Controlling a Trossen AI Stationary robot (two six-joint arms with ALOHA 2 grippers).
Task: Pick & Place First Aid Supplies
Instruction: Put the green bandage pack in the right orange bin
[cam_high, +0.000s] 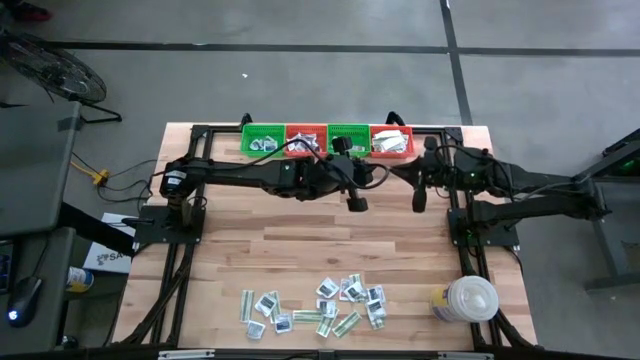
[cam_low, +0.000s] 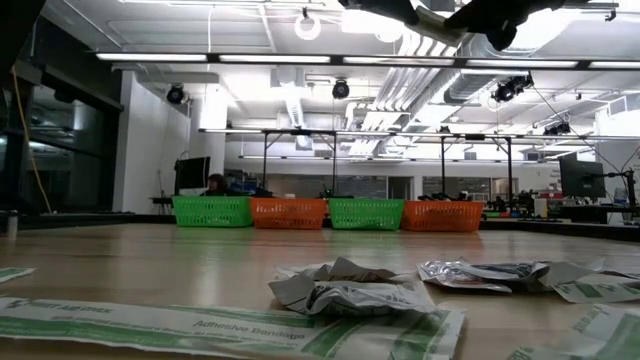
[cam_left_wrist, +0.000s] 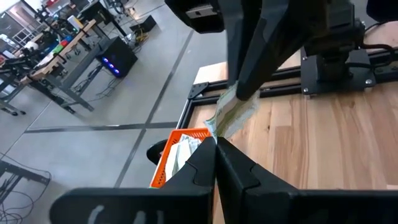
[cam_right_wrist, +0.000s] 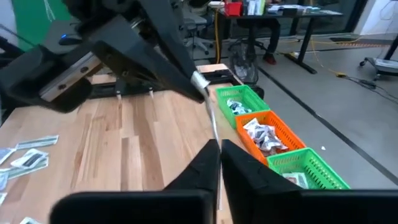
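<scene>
The left claw (cam_left_wrist: 216, 146) is clamped on one end of a pale-green strip (cam_left_wrist: 231, 115), held in the air. The right claw (cam_right_wrist: 219, 149) meets it tip to tip, pinched together on the strip's other end. Just beyond and below both claws, an orange basket (cam_left_wrist: 180, 149) holding white packets stands in a row of four baskets (cam_high: 327, 140) along the desk (cam_high: 300, 240) edge. Well apart from the claws, at the opposite edge, lie the scattered packets (cam_high: 320, 305), beside a white lidded container (cam_high: 470, 298).
</scene>
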